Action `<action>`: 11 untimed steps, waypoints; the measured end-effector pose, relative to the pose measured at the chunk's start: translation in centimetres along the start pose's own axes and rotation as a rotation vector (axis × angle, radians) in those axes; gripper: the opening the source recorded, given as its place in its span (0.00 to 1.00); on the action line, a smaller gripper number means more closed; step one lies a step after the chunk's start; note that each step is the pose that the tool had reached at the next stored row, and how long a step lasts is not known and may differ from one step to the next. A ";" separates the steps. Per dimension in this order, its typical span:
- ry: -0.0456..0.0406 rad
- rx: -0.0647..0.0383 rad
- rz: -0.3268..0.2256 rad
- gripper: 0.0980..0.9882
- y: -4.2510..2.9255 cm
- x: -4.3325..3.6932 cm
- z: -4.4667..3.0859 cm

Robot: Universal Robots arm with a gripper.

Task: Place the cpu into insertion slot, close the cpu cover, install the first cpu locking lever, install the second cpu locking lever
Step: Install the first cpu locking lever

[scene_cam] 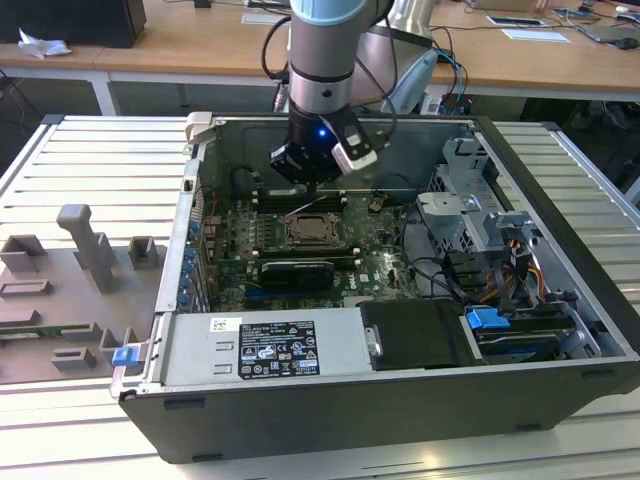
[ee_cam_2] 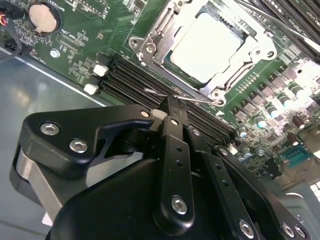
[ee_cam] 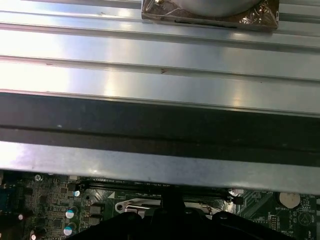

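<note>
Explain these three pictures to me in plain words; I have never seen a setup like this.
A robot arm reaches into an open computer case lying on a metal table. The exterior view looks on from outside; both wrist views come from cameras riding on the arm.

The gripper has its fingers shut together, tips at a thin wire lever beside the memory slots.

On the green circuit board sits the insertion slot. The cpu already lies in it, with the cpu cover closed around it.

Even bright overhead light; strong glare on cpu (ee_cam_2: 207,45) lid and ribbed bench (ee_cam: 160,55); near end effector (ee_cam_2: 172,107) soft.
</note>
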State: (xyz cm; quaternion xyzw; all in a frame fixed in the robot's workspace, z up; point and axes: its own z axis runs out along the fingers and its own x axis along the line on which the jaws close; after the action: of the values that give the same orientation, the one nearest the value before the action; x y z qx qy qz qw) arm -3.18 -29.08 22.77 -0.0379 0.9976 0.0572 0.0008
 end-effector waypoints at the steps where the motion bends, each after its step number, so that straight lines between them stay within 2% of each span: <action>1: -0.0001 0.000 0.000 0.01 0.00 -0.07 0.04; 11: -0.0001 0.000 0.000 0.01 -0.03 -0.91 0.66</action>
State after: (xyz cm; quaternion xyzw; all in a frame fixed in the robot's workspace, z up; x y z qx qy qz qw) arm -2.27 -28.97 22.12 -0.0378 0.9976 0.0572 0.0009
